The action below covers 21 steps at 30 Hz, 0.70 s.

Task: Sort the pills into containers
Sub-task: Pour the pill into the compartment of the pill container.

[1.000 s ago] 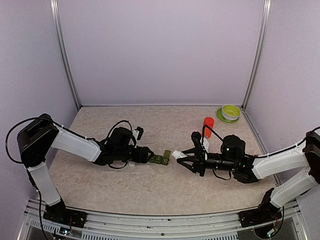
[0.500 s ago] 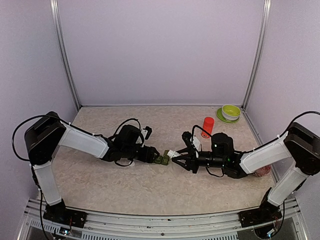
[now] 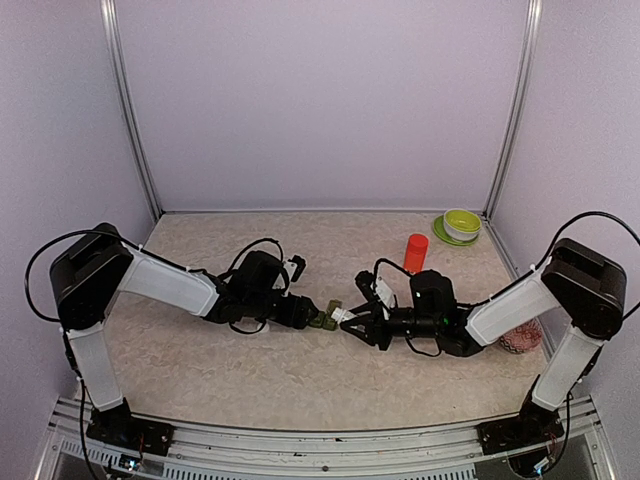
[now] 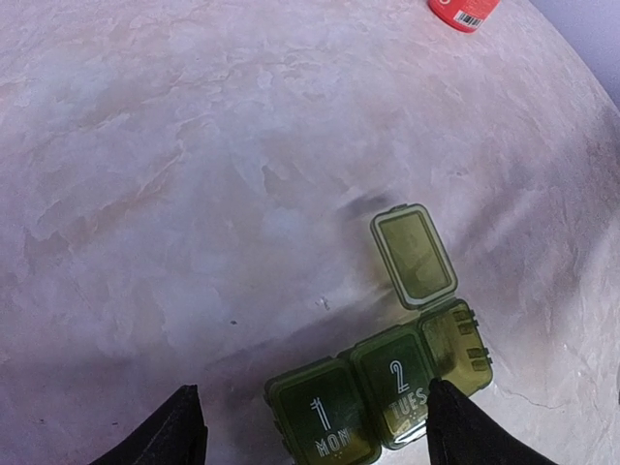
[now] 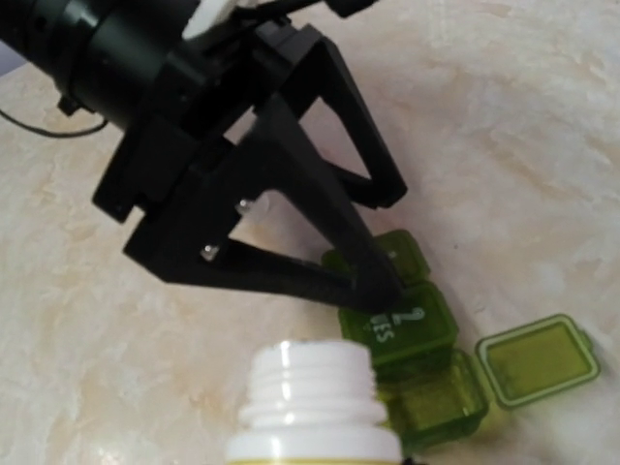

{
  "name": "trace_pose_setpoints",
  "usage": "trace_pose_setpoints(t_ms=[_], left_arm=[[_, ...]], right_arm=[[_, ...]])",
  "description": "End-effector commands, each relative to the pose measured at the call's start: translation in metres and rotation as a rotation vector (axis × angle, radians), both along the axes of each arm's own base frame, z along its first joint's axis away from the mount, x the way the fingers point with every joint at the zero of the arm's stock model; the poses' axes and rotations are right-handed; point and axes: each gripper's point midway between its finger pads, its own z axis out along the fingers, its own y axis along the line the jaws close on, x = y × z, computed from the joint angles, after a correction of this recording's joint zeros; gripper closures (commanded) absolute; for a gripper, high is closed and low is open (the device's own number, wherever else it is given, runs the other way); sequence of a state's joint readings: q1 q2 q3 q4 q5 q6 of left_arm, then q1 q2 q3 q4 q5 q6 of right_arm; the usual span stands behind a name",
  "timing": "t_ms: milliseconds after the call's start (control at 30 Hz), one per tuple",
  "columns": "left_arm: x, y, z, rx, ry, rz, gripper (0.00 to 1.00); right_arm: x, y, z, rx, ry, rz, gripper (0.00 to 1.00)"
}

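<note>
Straddling the containers (image 4: 378, 392), the left pincer (image 4: 312, 407) stands spread. The right pincer (image 3: 352, 320) pinches an uncapped small bottle (image 5: 312, 407) beside the strip's open end box. Containers lie on the table (image 3: 250, 250), left of and nearer than the red-orange bottle (image 3: 416, 252).

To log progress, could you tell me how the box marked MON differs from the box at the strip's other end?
The MON box is shut; the far-end box has its lid swung open. The MON box shows white print; the far-end box shows none. Both are green and square.
</note>
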State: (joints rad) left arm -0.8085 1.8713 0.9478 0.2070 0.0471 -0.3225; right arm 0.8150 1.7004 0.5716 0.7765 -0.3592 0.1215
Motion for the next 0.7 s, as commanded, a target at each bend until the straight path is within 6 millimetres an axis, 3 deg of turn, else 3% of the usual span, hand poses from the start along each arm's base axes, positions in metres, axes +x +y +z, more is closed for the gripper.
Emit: trace_pose_setpoints(t_ms=[0, 667], left_arm=[[0.002, 0.000, -0.010, 0.030, -0.007, -0.005, 0.24], [0.000, -0.003, -0.025, 0.031, 0.029, -0.012, 0.24]], right_arm=[[0.009, 0.004, 0.009, 0.026, -0.014, -0.012, 0.84], [0.021, 0.004, -0.009, -0.041, 0.013, -0.061, 0.84]])
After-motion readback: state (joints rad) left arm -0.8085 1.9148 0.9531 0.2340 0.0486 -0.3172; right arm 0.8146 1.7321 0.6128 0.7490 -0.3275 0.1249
